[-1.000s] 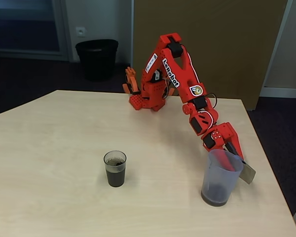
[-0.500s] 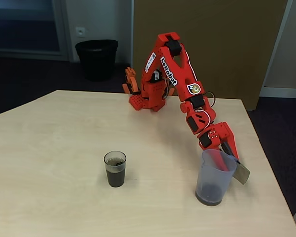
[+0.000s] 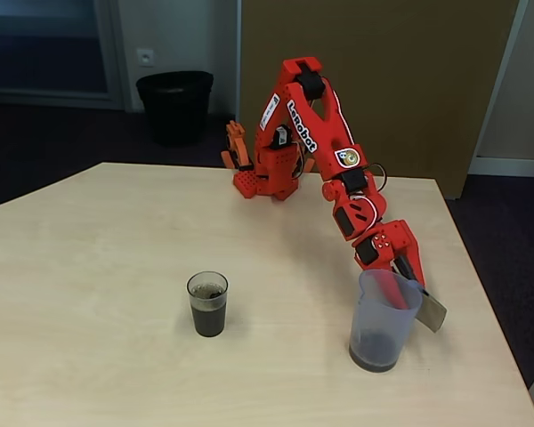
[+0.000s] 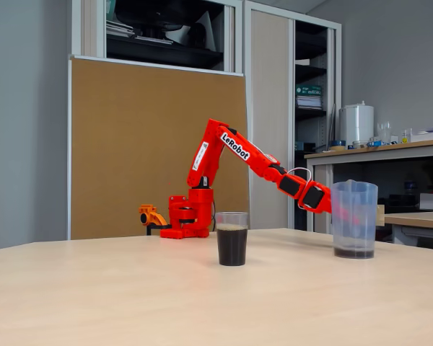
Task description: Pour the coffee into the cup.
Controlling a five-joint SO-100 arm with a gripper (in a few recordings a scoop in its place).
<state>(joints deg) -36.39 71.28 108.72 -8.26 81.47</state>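
The cup (image 3: 207,304) is a small clear tumbler left of the table's middle, filled most of the way with dark coffee (image 3: 208,316); the low fixed view shows the cup (image 4: 232,238) too. To the right, the larger translucent jug (image 3: 384,320) is upright, with a thin dark layer of coffee at its bottom. I cannot tell whether it rests on the table or hangs just above it. My red gripper (image 3: 408,283) is part open on the jug's rim by its flat handle (image 3: 432,312), one finger showing red through the wall. The jug (image 4: 353,218) and gripper (image 4: 338,210) also appear from the side.
The light wooden table (image 3: 89,267) has its right edge close to the jug. My arm's base (image 3: 262,178) stands at the far edge. A black bin (image 3: 173,105) is on the floor behind, with a brown board and shelves beyond.
My gripper has carried the jug a little to the left, toward the cup, keeping it upright. The cup has not moved.
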